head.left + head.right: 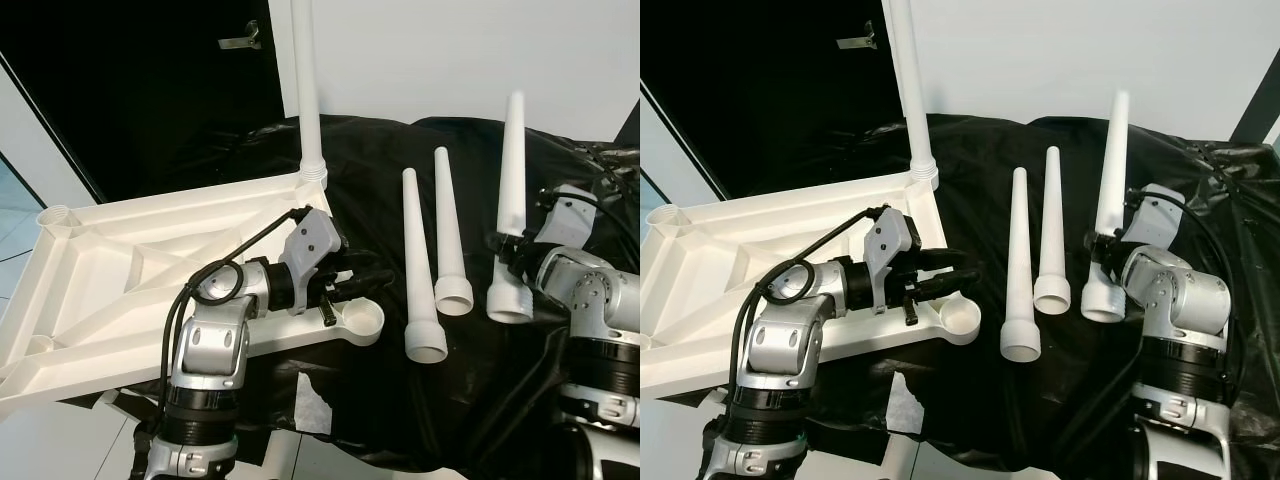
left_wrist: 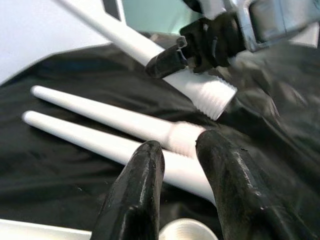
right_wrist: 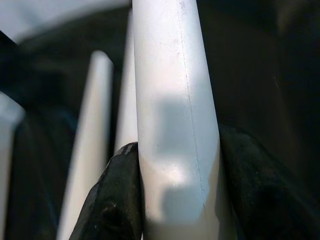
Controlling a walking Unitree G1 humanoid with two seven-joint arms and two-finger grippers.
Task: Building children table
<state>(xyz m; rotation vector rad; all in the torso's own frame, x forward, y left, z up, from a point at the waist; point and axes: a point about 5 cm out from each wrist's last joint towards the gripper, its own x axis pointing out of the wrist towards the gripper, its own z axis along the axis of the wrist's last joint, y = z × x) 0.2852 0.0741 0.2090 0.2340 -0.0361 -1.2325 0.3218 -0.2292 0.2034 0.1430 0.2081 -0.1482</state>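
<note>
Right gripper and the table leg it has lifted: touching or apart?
Touching. The right wrist view shows both black fingers pressed against the white leg.

There is one white plastic tabletop [image 1: 120, 260], lying upside down with ribs showing. Four long white tapered plastic legs are in sight: one screwed upright into the tabletop's far corner [image 1: 305, 80], two lying loose side by side on the black sheet [image 1: 418, 260] [image 1: 448, 232], and one held up on the right [image 1: 510, 190]. One black plastic sheet [image 1: 400, 390] lies beneath them. Two silver robot arms show.
</note>
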